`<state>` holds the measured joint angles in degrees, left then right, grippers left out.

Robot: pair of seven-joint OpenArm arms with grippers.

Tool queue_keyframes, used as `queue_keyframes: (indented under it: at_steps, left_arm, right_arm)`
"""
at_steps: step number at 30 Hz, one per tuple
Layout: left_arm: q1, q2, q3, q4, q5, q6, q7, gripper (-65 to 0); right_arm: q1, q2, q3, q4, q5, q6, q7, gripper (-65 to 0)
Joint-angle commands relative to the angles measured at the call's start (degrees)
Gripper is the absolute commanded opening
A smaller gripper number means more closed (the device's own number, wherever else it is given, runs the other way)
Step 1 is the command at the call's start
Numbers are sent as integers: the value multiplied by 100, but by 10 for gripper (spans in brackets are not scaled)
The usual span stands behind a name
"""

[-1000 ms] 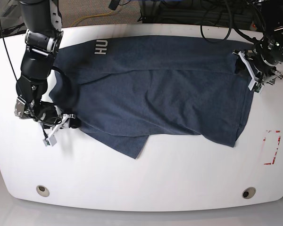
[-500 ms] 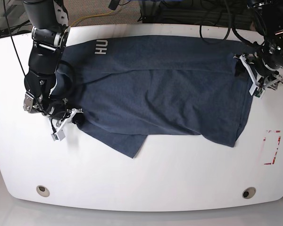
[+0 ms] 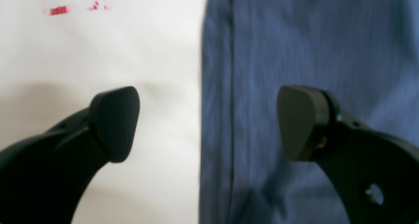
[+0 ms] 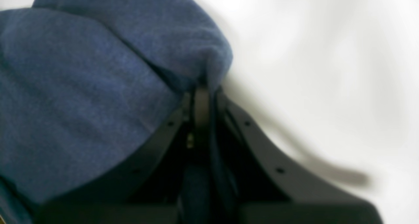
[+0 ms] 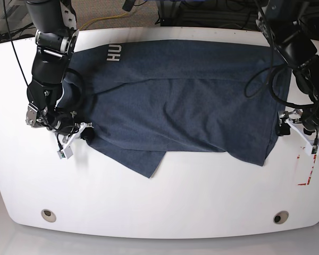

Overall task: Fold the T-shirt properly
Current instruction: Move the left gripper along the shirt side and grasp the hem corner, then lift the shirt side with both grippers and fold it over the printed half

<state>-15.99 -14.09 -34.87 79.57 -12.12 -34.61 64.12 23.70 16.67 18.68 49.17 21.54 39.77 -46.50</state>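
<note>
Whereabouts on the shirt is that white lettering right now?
In the base view, the white lettering sits near the dark navy T-shirt's far-left corner, beside the right arm.

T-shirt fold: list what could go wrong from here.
1. The left pincer is open well above the T-shirt hem; closing too high may catch only a thin edge, which could slip.
2. The right pincer pinches a bunched corner; lifting might drag the whole cloth across the table and wrinkle it.

left gripper [image 3: 209, 126] — jaws spread wide | right gripper [image 4: 201, 96] — jaws clamped together, wrist low
</note>
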Motion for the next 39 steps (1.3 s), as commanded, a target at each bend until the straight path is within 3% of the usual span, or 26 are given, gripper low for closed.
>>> queue_keyframes:
  at_steps: [1,5,15,25,26,29,32,34,39]
  left_arm:
    - [-436,-134,-104,-665,-23,28,-236,-10]
    - [-858,-319,-113,-1544,-50,28,-456,-10]
    - [-1395,-345,-95,-3258,-23,19,-1141,-10]
    - [-1421,-292,793,-3539,-58,28,-1651,-18]
    - [-1421,-292,810,-3539,-58,28,-1651,-39]
    - [-1421,-292,819,-3548,-32,37,-1669,-228]
    - [-1421,-292,819,-3548,-23,178,-1730,-519]
    - [-1412,-292,837,-3548,-14,432,-1845,-650]
    - [-1228,-231,1180,-3276,-58,643,-1880,-650]
  right_arm:
    - [157,78,18,107,110,23,109,-650]
    - [157,78,27,107,119,23,109,-650]
    - [157,78,44,116,119,23,109,-650]
    - [175,78,44,116,119,23,101,-650]
    - [183,78,44,116,119,23,101,-650]
    - [192,78,44,125,119,23,92,-650]
    - [201,78,44,125,119,23,92,-650]
    - [201,78,44,134,119,23,101,-650]
    - [201,70,27,626,119,23,57,-650]
